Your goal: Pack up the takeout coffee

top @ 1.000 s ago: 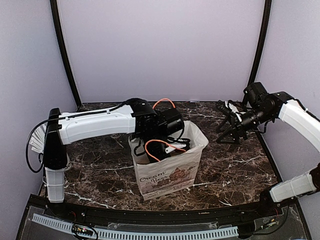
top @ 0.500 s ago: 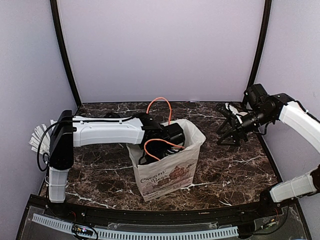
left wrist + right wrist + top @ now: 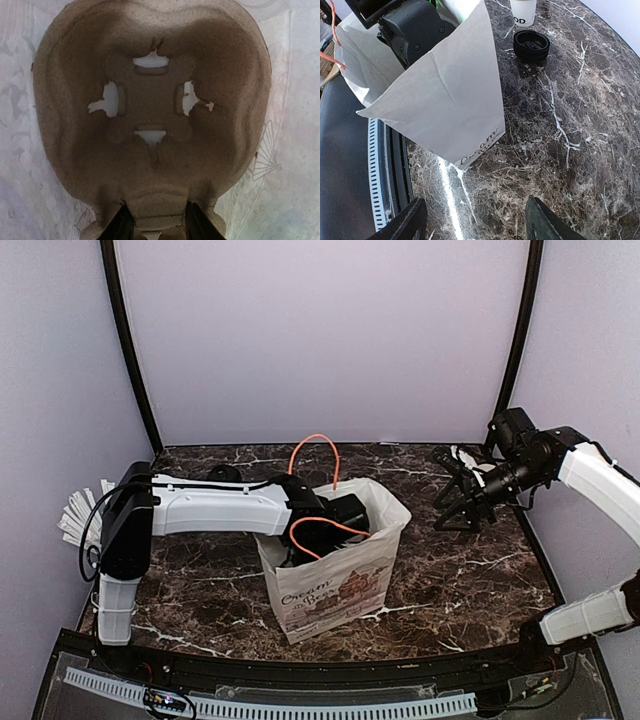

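Packing looks barely started: my left hand (image 3: 160,226), grip unclear, is at a cardboard tray (image 3: 150,130) inside the bag (image 3: 340,585); my right hand (image 3: 475,220) gapes empty. Lettered cup (image 3: 522,9), likely the coffee, stands on the surface (image 3: 580,110) left of the bag.

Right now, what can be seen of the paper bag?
The paper bag is white and creased, with ornate dark lettering and a drawing printed on its front. It stands upright on the marble table, mouth open. The left arm reaches down into it, the bag's orange handles arching above. A brown pulp cup tray sits inside.
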Robot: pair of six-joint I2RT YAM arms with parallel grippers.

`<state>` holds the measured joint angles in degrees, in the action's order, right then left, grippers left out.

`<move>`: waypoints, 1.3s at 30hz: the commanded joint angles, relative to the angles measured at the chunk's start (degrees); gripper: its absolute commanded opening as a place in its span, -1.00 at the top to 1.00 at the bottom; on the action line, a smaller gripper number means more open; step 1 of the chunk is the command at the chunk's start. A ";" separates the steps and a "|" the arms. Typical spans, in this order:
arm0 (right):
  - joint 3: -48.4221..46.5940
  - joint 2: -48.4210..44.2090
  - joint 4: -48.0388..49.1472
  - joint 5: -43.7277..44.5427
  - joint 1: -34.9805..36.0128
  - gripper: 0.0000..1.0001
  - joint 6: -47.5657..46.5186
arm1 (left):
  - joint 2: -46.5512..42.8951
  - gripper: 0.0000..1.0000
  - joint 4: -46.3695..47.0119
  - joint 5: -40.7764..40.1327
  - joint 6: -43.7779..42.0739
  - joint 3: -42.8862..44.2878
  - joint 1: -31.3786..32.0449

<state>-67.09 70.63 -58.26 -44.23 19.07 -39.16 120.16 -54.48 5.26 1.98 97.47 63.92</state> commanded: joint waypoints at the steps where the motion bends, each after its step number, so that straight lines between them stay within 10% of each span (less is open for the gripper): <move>1: 0.38 -0.86 1.02 -1.52 -0.20 -0.37 -0.53 | -2.70 0.26 2.67 0.71 -0.22 -0.38 0.24; 18: 1.10 -1.27 1.40 -1.61 -0.17 -0.37 -0.40 | -2.60 0.20 5.99 -2.21 -0.02 -3.69 0.15; 39: 1.22 -1.10 1.12 -2.39 -0.18 -0.41 -0.79 | -11.75 -0.33 -2.59 -4.53 -2.97 10.08 0.33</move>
<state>-66.30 70.08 -58.11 -45.25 19.07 -39.18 113.60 -54.92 1.21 0.80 103.98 63.94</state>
